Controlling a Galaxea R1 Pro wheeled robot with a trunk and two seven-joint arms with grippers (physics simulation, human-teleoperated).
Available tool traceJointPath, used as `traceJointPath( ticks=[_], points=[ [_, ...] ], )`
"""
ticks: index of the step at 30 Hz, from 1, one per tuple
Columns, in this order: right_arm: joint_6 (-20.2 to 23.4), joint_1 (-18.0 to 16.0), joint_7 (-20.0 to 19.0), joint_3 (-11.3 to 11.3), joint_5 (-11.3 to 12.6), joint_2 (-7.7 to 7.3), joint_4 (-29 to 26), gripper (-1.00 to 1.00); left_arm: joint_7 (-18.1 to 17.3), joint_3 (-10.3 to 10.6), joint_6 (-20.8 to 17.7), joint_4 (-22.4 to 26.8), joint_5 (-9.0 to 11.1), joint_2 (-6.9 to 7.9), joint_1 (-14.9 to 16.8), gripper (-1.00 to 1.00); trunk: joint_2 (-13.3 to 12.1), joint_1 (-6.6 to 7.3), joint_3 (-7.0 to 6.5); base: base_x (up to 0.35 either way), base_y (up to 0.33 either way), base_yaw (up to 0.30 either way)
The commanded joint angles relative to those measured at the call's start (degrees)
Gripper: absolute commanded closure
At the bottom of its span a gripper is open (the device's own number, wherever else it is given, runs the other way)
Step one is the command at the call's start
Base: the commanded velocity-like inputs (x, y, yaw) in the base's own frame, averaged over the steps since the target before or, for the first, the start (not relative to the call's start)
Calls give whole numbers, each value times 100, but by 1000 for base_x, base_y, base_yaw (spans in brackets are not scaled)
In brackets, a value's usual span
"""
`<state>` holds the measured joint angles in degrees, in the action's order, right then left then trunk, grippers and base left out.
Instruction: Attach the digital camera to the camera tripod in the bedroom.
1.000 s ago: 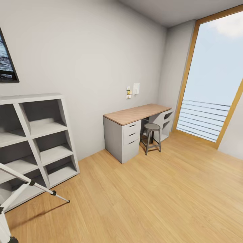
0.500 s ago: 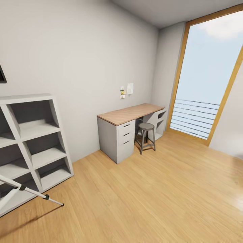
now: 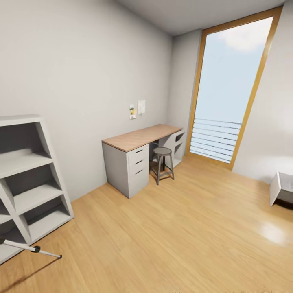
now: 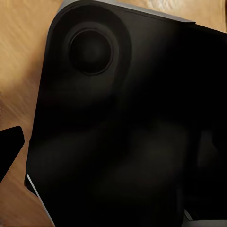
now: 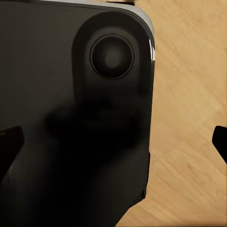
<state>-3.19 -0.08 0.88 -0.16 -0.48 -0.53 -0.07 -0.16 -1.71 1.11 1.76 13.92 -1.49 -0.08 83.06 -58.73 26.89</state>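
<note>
One silver-white leg of the camera tripod [image 3: 24, 246], with a black joint and foot, pokes in over the plank floor at the lower left of the head view, by the shelf unit. The digital camera is out of view. In the left wrist view, one black fingertip [image 4: 9, 146] of my left gripper [image 4: 113, 142] stands far out at the edge, over my dark base and the wood floor. My right gripper [image 5: 113, 142] is open with nothing held, its fingertips [image 5: 220, 139] wide apart over the same dark base and floor.
This is the bedroom: a grey shelf unit [image 3: 28, 179] at the left wall, a desk [image 3: 138, 138] with drawers and a round stool [image 3: 162, 151] beyond it, a tall wood-framed window [image 3: 228, 89], and a grey nightstand corner [image 3: 283, 187] at the right. Open plank floor [image 3: 175, 232] lies between.
The head view has swung to the right, so everything has slid left in the picture. Less of the tripod shows now, the wall picture has left the frame, and the nightstand corner has come in.
</note>
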Motion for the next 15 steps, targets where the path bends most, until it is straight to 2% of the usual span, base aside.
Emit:
traceJointPath(
  ticks=[1, 15],
  points=[
    [-15, -1, 9, -1, -5, 0, -1, -100, -2, -16, 12, 2, 23, -1, -1, -100, 2, 0, 4, 0, 0, -242],
    [-15, -1, 9, -1, -5, -3, -1, -100, -2, -20, 12, 0, 23, -1, -1, -100, 2, 0, 4, 0, 0, -242]
  ],
)
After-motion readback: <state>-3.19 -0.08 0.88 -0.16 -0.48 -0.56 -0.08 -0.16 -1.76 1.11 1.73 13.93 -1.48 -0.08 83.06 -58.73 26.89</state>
